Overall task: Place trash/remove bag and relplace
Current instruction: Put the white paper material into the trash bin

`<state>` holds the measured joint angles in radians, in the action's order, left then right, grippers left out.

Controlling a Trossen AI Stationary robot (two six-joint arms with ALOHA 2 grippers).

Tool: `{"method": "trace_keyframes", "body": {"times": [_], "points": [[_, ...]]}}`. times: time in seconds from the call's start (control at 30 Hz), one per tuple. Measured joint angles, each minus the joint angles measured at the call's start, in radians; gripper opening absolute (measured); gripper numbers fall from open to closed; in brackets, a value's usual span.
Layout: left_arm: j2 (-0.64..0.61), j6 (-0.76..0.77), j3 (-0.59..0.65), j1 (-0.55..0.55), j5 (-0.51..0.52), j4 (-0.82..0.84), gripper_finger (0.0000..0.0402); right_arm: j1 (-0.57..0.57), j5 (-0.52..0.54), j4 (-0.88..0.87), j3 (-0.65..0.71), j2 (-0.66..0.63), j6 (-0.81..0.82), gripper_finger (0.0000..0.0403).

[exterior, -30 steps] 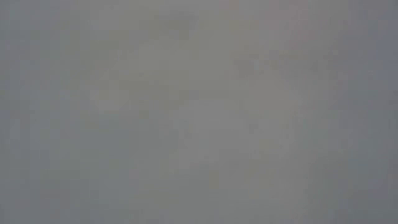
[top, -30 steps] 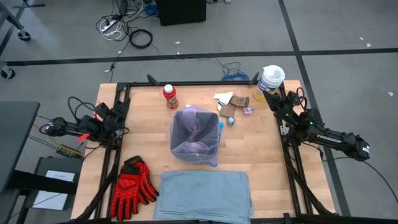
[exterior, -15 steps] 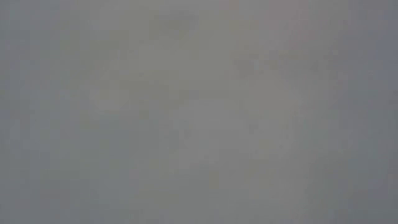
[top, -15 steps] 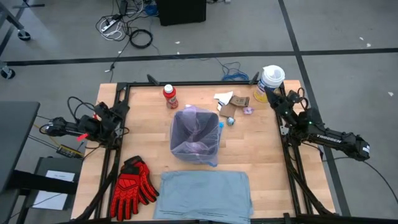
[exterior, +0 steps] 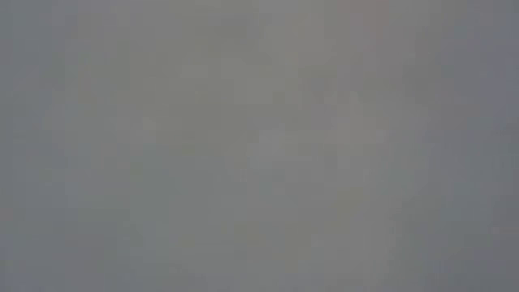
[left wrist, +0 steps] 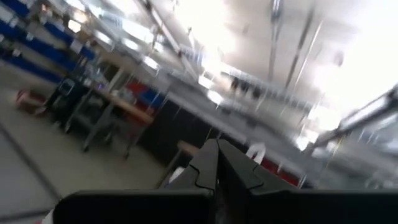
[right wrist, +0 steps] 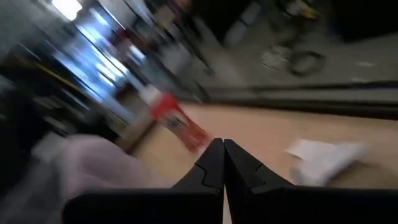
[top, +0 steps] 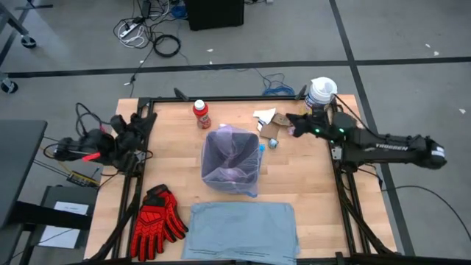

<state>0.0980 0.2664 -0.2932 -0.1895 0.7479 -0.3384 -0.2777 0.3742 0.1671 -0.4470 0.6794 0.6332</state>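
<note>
A small bin lined with the translucent pink-lavender bag (top: pixel 232 162) stands at the table's middle. Trash lies around its far side: a white-capped red bottle (top: pixel 201 114) (right wrist: pixel 177 121) standing upright, crumpled white paper (top: pixel 265 115) (right wrist: pixel 323 158), a brown cardboard piece (top: pixel 283 119) and tiny scraps (top: pixel 272 143). A folded grey-blue liner (top: pixel 243 230) lies flat at the near edge. My right gripper (top: pixel 289 120) (right wrist: pixel 221 149) is shut and empty, level above the cardboard. My left gripper (top: pixel 141 119) (left wrist: pixel 217 149) is shut and empty, raised at the table's left edge and pointing upward.
A yellow tub with a white lid (top: pixel 320 94) stands at the far right corner, beside my right arm. Red gloves (top: pixel 157 224) lie at the near left. Black frame rails (top: pixel 346 199) run along both sides. The low view shows only flat grey.
My right gripper has swung from the table's right edge toward the litter at the far right, sinking and levelling out, still shut. My left gripper has risen a little at the left edge and tipped upward, still shut. Nothing on the table has moved.
</note>
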Motion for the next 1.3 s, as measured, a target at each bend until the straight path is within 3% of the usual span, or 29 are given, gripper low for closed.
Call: {"method": "trace_keyframes", "body": {"times": [0.2,0.37,0.57,0.73,0.9,1.13,1.3], "points": [[0.095,0.118,-0.167,0.000,-0.001,0.288,0.0020,-0.055,0.007,-0.473,-0.292,0.254,-0.038,0.0015],[0.221,0.126,-0.307,0.000,0.055,0.524,0.0030,-0.087,-0.041,-0.641,-0.452,0.447,-0.246,0.0054],[0.373,-0.035,-0.437,0.000,0.148,0.543,0.0079,-0.127,-0.092,-0.652,-0.567,0.661,-0.548,0.0123],[0.430,-0.020,-0.541,0.018,0.176,0.545,0.0122,-0.222,-0.136,-0.654,-0.686,0.856,-0.579,0.0166],[0.437,0.136,-0.577,0.026,0.172,0.552,0.0133,-0.336,-0.247,-0.730,-0.844,1.039,-0.540,0.0181],[0.464,0.190,-0.577,0.026,0.184,0.561,0.0132,-0.444,-0.267,-0.907,-1.045,1.243,-0.627,0.0189],[0.509,0.217,-0.577,0.026,0.193,0.561,0.0132,-0.473,-0.238,-0.983,-1.103,1.336,-0.696,0.0199]]}}
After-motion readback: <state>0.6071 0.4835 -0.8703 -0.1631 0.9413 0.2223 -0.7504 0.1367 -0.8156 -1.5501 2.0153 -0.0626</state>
